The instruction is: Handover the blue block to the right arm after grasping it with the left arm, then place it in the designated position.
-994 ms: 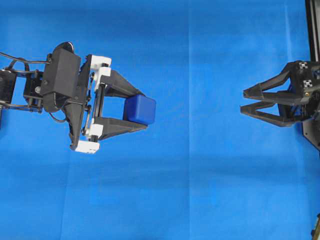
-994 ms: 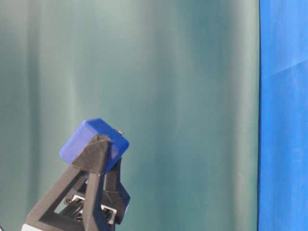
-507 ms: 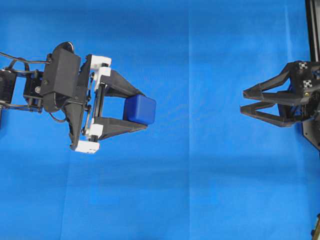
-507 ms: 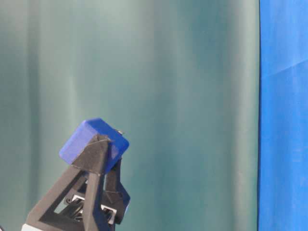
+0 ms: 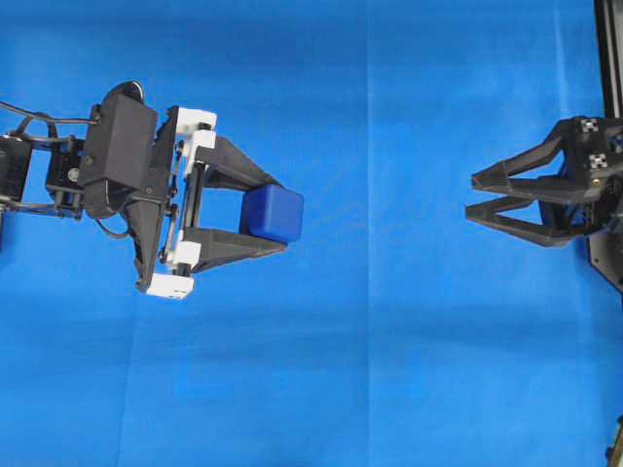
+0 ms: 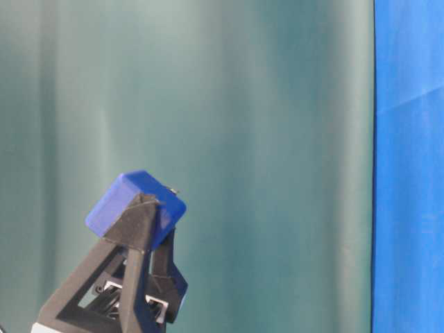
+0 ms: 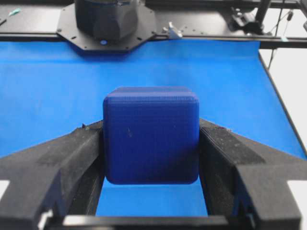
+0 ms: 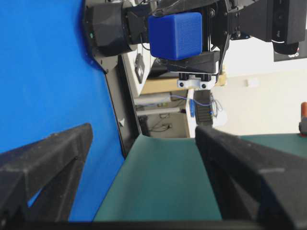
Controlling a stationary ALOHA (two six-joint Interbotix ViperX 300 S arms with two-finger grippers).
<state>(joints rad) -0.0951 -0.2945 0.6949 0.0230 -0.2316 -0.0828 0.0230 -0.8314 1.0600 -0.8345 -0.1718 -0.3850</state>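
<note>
The blue block is held in the air by the left arm, above the blue cloth that covers the table. The jaws of the left gripper are closed on the block: in the left wrist view the block is seen pressed between the two black fingers, one on each side of it, with the cloth visible below. The white brackets of this gripper are seen in the overhead view behind the fingers.

In the table-level view the block is seen tilted at the tip of the fingers, in front of a green curtain.

The right arm is placed at the right edge of the overhead view, well apart from the block. The jaws of the right gripper are wide open and nothing is held in them; the tips are pointed toward the left gripper. In the right wrist view the block is seen far ahead, between the two spread fingers.
</note>
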